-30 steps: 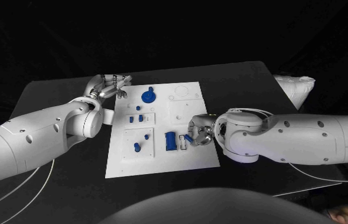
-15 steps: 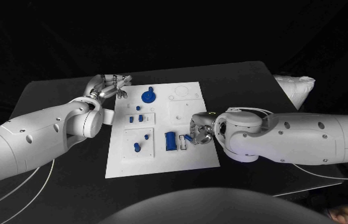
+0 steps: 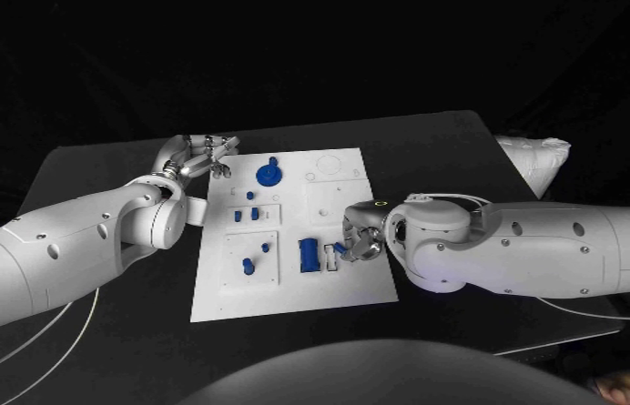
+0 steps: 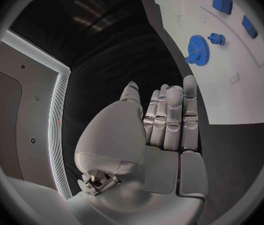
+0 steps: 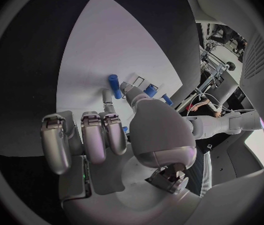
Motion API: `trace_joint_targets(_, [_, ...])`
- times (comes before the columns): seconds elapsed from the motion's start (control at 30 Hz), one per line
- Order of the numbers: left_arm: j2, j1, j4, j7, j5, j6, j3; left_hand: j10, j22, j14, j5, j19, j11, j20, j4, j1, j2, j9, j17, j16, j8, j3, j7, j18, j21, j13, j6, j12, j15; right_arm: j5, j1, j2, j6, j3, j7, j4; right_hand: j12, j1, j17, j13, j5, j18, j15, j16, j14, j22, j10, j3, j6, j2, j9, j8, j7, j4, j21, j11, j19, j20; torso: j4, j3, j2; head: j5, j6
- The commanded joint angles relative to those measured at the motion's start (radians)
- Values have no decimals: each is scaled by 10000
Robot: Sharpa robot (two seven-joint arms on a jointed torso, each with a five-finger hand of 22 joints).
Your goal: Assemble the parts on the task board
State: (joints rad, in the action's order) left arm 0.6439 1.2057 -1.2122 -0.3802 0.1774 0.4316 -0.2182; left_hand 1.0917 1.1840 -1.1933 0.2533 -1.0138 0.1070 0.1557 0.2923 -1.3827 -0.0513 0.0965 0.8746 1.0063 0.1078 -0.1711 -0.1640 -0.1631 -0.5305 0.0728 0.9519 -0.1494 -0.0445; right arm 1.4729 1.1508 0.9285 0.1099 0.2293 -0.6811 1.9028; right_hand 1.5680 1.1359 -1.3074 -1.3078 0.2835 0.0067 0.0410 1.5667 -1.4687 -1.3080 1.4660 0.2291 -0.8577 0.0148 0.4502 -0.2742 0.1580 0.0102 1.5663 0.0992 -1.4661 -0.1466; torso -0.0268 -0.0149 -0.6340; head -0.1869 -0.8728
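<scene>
black table | task board | left robot hand spread | right robot hand pinching blue part

board: middle of the table, long side running away from the robot
gear: far end of the board, left of centre
two small parts: side by side, nearer than the gear
slanted part: near left area of the board
block: near right area, right of the slanted part
left hand: off the board, just beside its far left corner
right hand: over the board's right edge, just right of the block
bag: far right table edge
</scene>
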Motion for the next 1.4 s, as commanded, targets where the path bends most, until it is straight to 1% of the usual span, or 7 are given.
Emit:
trace_joint_targets(0.03, [-26,0,-8,-62,33,-175,7,-103,12,85,63,-59,-1,-26,-1,-22,-99,16,-12,-39,51,-46,16,-105,36,-3,-85,-49,18,423,-75,-23,-774,70,-772,-98,28,-135,-2634,-2630,-117,-67,-88,41,-1021,-2628,1048,-43,-74,31,-154,4,-39,74,45,-104,-1047,46,0,-2,2,-10,2])
trace_joint_targets(0.27, [-31,-2,-8,-59,33,-191,7,-103,12,85,63,-59,-1,-26,-1,-22,-99,16,-12,-39,51,-46,16,-105,36,-3,-85,-49,18,624,-76,-96,-1115,70,-872,-143,28,-177,-2634,-2630,-209,-67,-121,41,-1021,-2628,1048,-96,-23,36,-61,-36,-88,104,45,-146,-1047,72,-3,2,-3,-8,2])
trace_joint_targets(0.57, [-25,-3,-13,-59,33,-199,7,-103,12,85,63,-59,-1,-26,-1,-22,-99,16,-12,-39,51,-46,16,-105,36,-3,-85,-49,18,811,-107,-193,-1448,70,-958,-186,28,263,-2634,-2630,-18,-67,-138,41,-1021,-2628,1048,64,32,-46,140,-132,-55,-194,45,-139,-1047,107,-4,1,-1,-9,2])
trace_joint_targets(0.9, [-32,-5,-11,-53,33,-218,7,-103,12,85,63,-59,-1,-26,-1,-22,-99,16,-12,-39,51,-46,16,-105,36,-3,-85,-49,18,899,-122,-224,-1597,70,-1007,-201,28,597,-2634,-2630,531,-67,-140,41,-1021,-2628,1048,247,-64,-81,245,-145,-62,-459,45,-145,-1047,108,-4,-1,-1,-15,2])
trace_joint_targets(1.1, [-34,-6,-10,-47,34,-225,7,-103,12,85,63,-59,-1,-26,-1,-22,-99,16,-12,-39,51,-46,16,-105,36,-3,-85,-49,18,955,-123,-238,-1686,70,-1020,-210,28,634,-2634,-2630,705,-67,-81,41,-1021,-2628,1048,331,132,-23,113,156,44,-535,45,-60,-1047,74,-3,-1,-5,-14,2])
trace_joint_targets(1.27, [-35,-6,-8,-45,34,-227,7,-103,12,85,63,-59,-1,-26,-1,-22,-99,16,-12,-39,51,-46,16,-105,36,-3,-85,-49,18,984,-124,-241,-1731,70,-1018,-213,28,883,-2634,-2630,975,-67,-7,41,-1021,-2628,1048,683,51,-213,-146,506,120,-675,45,17,-1047,5,1,2,1,-12,2])
trace_joint_targets(1.4, [-32,-6,-9,-44,35,-227,7,-103,12,85,63,-59,-1,-26,-1,-22,-99,16,-12,-39,51,-46,16,-105,36,-3,-85,-49,18,992,-124,-236,-1759,70,-1009,-220,28,881,-2634,-2630,1044,-67,17,41,-1021,-2628,1048,796,-38,-212,-319,710,149,-685,45,45,-1047,-25,1,2,0,-7,2])
